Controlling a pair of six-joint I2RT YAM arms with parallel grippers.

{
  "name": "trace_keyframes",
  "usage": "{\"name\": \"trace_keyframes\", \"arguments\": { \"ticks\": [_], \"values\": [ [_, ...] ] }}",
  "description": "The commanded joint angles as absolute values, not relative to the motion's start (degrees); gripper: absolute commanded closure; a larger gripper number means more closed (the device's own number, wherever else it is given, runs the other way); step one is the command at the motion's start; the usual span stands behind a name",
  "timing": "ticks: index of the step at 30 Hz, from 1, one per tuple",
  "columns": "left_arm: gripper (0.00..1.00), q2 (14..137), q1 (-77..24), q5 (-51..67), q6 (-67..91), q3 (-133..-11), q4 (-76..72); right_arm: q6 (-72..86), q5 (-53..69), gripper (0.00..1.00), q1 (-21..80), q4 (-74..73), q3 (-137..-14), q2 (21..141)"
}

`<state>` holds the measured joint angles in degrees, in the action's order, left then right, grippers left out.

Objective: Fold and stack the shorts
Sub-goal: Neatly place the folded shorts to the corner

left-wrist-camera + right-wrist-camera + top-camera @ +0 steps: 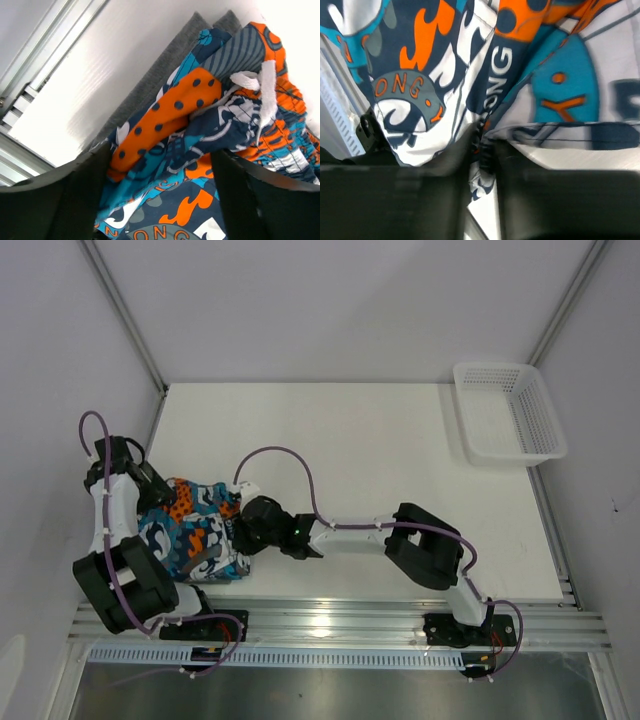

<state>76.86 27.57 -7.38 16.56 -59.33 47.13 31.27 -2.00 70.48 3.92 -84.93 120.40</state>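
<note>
Left claw [160, 167] gapes wide; right claw [481, 152] shows only a narrow gap.

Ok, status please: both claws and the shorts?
Left claw open over patterned shorts. Right claw pinching their edge. They lie on grey shorts. White mesh basket far away, not blocking.

The left gripper [160, 167] stands with jaws spread wide, its dark fingers [55, 200] at 7 and 5 o'clock flanking the patterned shorts [200, 130]. Beneath lie the grey shorts [165, 65], edge showing toward 12; white drawstring [260, 85] at 2; table [100, 65] and metal rail [27, 92] toward 10.
</note>
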Motion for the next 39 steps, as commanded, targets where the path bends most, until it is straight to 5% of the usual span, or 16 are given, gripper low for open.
{"name": "trace_keyframes", "arguments": {
  "ticks": [1,4,6,10,19,25,39],
  "values": [
    [0.14,71.21,28.21,-9.49,17.05,-62.13,45.97,29.45,-4.74,0.69,71.54,5.98,-82.98,118.39],
    [0.12,67.08,28.21,-10.37,16.96,-63.01,45.7,27.17,-9.03,0.33,71.8,5.37,-82.27,116.2],
    [0.12,64.96,28.13,-10.63,16.79,-63.19,45.62,25.06,-11.07,0.26,71.63,4.48,-82.0,114.18],
    [0.12,58.64,28.13,-11.78,16.79,-64.24,45.53,24.35,-8.28,0.26,68.91,4.31,-82.53,111.01],
    [0.12,54.32,28.12,11.41,19.6,-60.39,42.37,27.95,9.73,0.29,65.04,9.65,-85.78,111.0],
    [0.11,48.62,27.43,19.33,22.94,-53.1,36.04,27.33,7.3,0.23,62.85,10.81,-81.4,108.55],
    [0.06,43.5,-5.34,-4.72,36.29,-43.16,24.09,20.22,-9.99,0.18,43.51,5.98,-54.96,77.47]
  ]
}}
